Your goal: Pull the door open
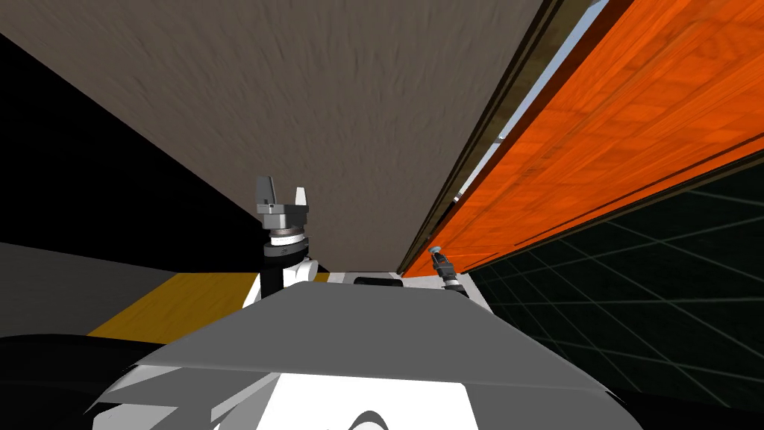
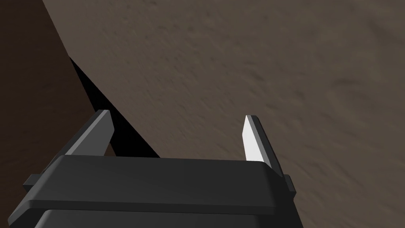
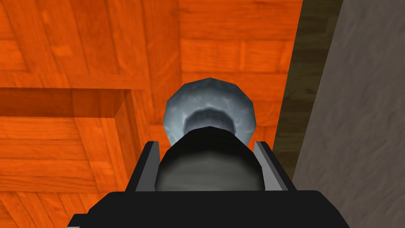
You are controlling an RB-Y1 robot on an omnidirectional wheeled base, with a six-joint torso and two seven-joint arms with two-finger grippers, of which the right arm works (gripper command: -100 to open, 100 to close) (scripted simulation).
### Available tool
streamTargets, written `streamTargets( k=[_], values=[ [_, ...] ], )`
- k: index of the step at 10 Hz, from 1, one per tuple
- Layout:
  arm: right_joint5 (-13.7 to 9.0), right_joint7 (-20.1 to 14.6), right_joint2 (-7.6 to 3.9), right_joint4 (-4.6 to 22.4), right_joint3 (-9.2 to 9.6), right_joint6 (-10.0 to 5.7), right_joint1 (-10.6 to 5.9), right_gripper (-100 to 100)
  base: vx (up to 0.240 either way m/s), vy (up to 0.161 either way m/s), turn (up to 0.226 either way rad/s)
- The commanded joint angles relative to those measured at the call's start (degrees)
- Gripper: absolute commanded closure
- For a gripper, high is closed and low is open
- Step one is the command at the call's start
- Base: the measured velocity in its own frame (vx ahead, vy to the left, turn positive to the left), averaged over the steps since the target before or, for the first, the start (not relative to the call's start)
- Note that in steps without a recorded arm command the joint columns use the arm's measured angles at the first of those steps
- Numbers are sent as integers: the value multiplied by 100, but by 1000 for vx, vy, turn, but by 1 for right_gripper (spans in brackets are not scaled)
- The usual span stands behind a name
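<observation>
Right gripper (image 3: 206,143) is on the knob (image 3: 209,105): jaws clenched on the dark barrel, one blade pressed to each side. The blue-grey round part of the knob sits just past the blade tips, against the door (image 3: 79,51).

Door is orange wood with panel grooves. In the head view it (image 1: 597,134) runs up the right side, with the right gripper (image 1: 441,261) low at its near edge and the knob (image 1: 434,249) at the gripper's tip.

A dark olive frame (image 3: 300,79) is just beside the knob on the latch side, with a grey-brown wall (image 3: 364,118) next to it. In the head view a thin pale blue strip (image 1: 539,80) shows between frame (image 1: 485,131) and door.

Left gripper (image 1: 282,187) is raised in front of the wall (image 1: 336,112), well apart from the door. Jaws released, blades spread with nothing between them. Its wrist view has the gripper (image 2: 178,114) facing the same wall (image 2: 257,59), near the wall's edge, with a black wedge (image 2: 114,122) and a dark brown surface (image 2: 27,99) beyond it.

Dark gridded floor (image 1: 634,284) lies below the door on the right. There's a yellow floor patch (image 1: 171,306) on the left, and a black area (image 1: 74,149) left of the wall.
</observation>
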Motion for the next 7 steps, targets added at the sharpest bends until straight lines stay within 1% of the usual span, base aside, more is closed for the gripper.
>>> streamTargets(
  k=[1,6,7],
  values=[
    [-65,-210,8,11,28,10,-27,100,-56,-26,91],
    [-228,-687,15,42,87,42,-85,100,-61,-29,56],
    [-275,-828,17,51,104,51,-101,100,-52,-26,60]
  ],
)
